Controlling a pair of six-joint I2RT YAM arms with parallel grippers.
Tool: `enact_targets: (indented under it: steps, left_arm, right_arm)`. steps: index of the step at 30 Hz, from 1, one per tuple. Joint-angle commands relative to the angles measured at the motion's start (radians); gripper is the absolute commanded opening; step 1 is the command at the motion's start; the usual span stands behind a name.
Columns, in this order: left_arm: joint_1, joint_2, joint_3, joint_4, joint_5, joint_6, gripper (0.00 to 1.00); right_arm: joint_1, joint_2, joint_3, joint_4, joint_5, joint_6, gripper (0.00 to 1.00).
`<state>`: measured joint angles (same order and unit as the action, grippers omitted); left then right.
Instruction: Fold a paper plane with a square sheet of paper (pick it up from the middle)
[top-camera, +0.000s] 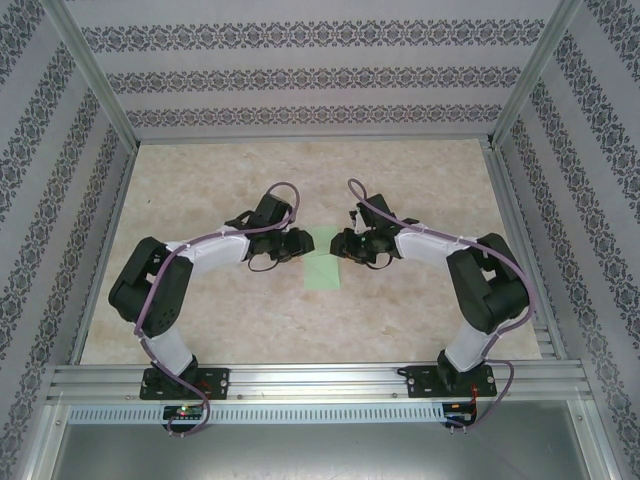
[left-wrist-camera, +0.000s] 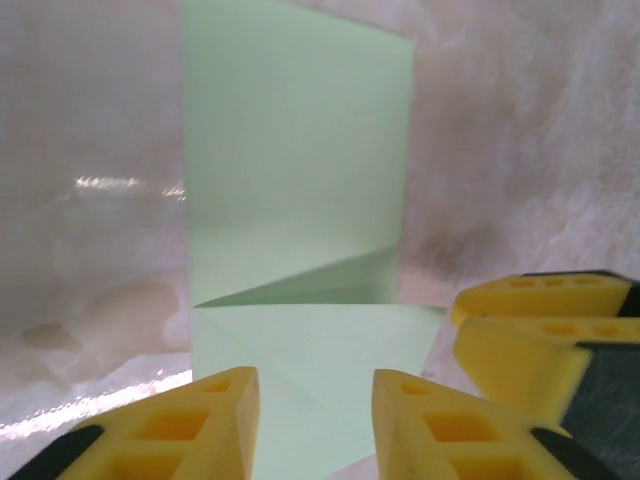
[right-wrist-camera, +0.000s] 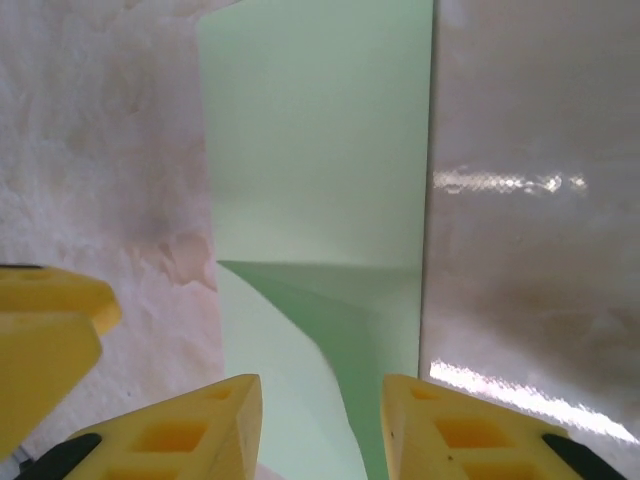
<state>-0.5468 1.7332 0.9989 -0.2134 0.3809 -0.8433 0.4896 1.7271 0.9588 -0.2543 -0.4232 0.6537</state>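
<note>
The pale green sheet of paper lies folded into a narrow strip at the middle of the table, between my two grippers. In the left wrist view the paper shows a raised flap and diagonal creases at its near end. My left gripper hovers over that end with its yellow fingers apart and nothing pinched. In the right wrist view the paper has a flap lifted off the sheet, casting a dark green shadow. My right gripper stands open over it. The two grippers, left and right, face each other closely.
The right gripper's fingers show at the right edge of the left wrist view, and the left gripper's fingers at the left edge of the right wrist view. The pale tabletop is ringed by patterned walls and an aluminium frame.
</note>
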Motion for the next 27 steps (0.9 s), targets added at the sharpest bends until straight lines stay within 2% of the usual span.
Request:
enact_targets:
  steps: [1,5,9,12,27]
  left_arm:
    - [-0.013,0.004,-0.059,0.116,0.035,-0.083,0.38]
    - [-0.016,0.023,-0.087,0.188,0.079,-0.118,0.39]
    - [-0.015,0.035,-0.097,0.201,0.086,-0.125,0.4]
    - [-0.015,0.045,-0.099,0.207,0.094,-0.124,0.4]
    - [-0.028,0.13,-0.049,0.287,0.188,-0.103,0.43]
  right_arm:
    - [-0.003,0.035,0.038,0.004,-0.035,-0.047,0.36]
    - [-0.007,0.073,0.059,0.016,-0.076,-0.076,0.31]
    - [-0.016,0.091,0.055,0.038,-0.099,-0.071,0.17]
    - [-0.027,0.085,0.034,0.06,-0.085,-0.053,0.1]
    - [-0.052,0.072,-0.013,0.1,-0.087,-0.023,0.09]
